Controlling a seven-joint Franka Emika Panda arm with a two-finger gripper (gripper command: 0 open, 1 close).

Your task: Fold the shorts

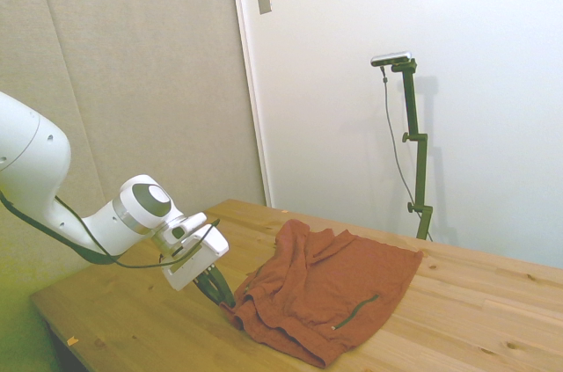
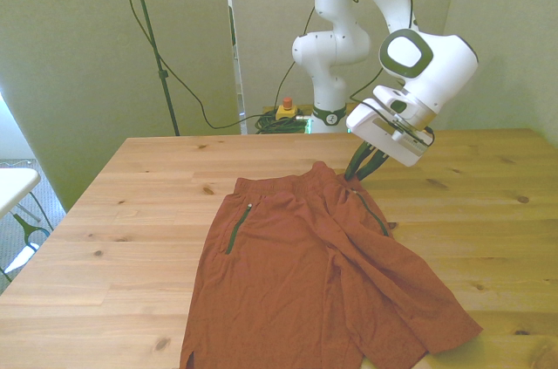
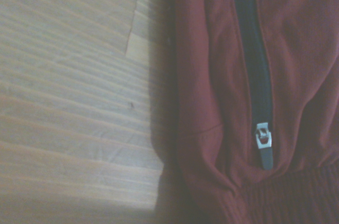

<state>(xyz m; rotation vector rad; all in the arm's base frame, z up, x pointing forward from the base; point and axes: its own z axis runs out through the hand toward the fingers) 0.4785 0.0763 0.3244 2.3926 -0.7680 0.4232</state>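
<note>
Hand (image 2: 360, 167) at the shorts' (image 2: 305, 282) waistband corner — fingers touching fabric.

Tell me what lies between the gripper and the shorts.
Nothing: in the front view the gripper reaches the waistband corner of the shorts.

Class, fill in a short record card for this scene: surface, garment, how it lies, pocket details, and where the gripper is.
Surface: wooden table
Garment: rust-orange shorts
How it lies: spread out, wrinkled, not yet folded
Pocket details: dark zipper pocket, metal pull near the waistband
Gripper position: gripper at the waistband corner on the front view's right
Fingers: grip cannot be told
</note>
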